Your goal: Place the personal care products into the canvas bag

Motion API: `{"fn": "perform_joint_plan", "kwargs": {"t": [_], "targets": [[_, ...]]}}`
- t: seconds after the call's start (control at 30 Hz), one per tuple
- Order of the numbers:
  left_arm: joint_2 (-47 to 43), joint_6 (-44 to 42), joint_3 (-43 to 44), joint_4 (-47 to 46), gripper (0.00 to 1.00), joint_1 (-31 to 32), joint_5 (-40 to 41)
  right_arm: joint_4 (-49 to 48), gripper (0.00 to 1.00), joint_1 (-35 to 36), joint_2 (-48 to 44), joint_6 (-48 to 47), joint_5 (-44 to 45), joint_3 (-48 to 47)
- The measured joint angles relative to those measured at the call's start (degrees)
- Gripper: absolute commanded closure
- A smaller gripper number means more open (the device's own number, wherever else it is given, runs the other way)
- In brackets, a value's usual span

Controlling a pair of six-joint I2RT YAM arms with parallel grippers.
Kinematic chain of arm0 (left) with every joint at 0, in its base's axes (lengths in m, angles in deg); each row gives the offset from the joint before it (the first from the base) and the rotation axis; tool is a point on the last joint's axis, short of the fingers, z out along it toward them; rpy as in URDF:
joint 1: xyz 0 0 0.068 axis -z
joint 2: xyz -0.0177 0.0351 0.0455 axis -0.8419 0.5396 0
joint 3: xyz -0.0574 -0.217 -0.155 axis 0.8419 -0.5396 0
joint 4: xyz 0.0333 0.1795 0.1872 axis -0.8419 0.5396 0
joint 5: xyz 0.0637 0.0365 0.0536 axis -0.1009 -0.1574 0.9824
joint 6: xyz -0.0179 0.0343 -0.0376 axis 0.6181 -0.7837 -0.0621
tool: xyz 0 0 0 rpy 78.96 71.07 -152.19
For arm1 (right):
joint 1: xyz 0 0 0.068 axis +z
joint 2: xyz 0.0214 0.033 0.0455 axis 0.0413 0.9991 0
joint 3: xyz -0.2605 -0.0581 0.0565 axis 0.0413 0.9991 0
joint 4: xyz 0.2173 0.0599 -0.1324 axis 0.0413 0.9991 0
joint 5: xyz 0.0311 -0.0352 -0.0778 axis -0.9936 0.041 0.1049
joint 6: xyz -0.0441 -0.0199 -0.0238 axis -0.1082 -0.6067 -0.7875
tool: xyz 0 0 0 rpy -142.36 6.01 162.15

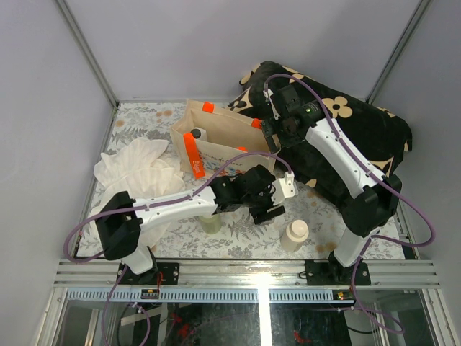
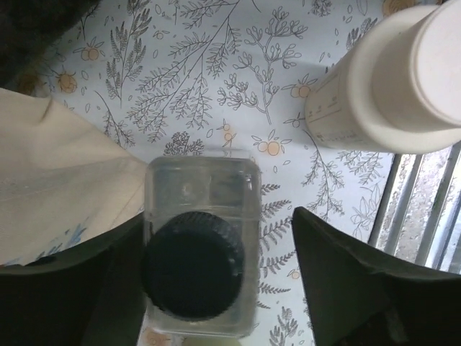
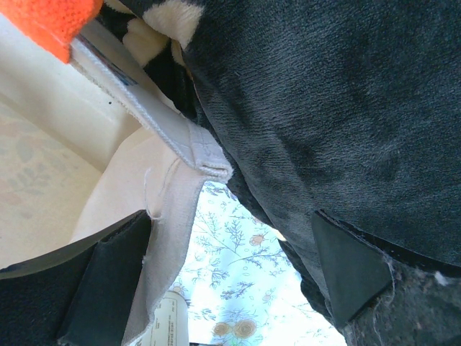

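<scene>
We read the left gripper (image 2: 220, 234) as lined up for a pick. Its fingers are spread, one on each side of the glass bottle (image 2: 200, 267), which sits low in the middle of the left wrist view. The bottle rests against the left-hand finger (image 2: 108, 285) with a clear gap to the other, so nothing is clamped yet. It stands upright on the table (image 2: 216, 86) with its black cap facing the camera and its long axis vertical. Its flat sides run roughly parallel to the fingers, which suits a squeeze across the body.

The right gripper (image 3: 230, 231) sits at the right-hand rim of the bag (image 1: 216, 144), in the upper middle of the overhead view. Its fingers are apart too. The bag's hemmed wall lies between them beside the left-hand one, and the black cushion (image 3: 324, 108) crowds the other. We judge it is there to keep the mouth open for the drop, though no pinch shows.

A white bottle (image 1: 198, 134) already lies inside the bag. The cream bottle (image 1: 295, 234) stands upright at lower right of centre. The olive bottle (image 1: 211, 222) sits partly under the left arm. Both are outside the bag.
</scene>
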Motion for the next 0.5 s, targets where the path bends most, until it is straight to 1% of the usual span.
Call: {"fn": "perform_joint_plan", "kwargs": {"t": [0.07, 0.2, 0.23, 0.5], "targets": [[0.04, -0.13, 0.00, 0.11, 0.57, -0.02, 0.59, -0.02, 0.01, 0.00, 0.00, 0.00, 0.00, 0.00], [0.20, -0.13, 0.07, 0.24, 0.98, 0.02, 1.03, -0.02, 0.01, 0.00, 0.00, 0.00, 0.00, 0.00], [0.31, 0.02, 0.17, 0.26, 1.00, 0.04, 1.20, -0.02, 0.01, 0.00, 0.00, 0.00, 0.00, 0.02], [1.62, 3.04, 3.19, 3.91, 1.00, -0.11, 1.70, -0.28, 0.01, 0.00, 0.00, 0.00, 0.04, 0.44]]}}
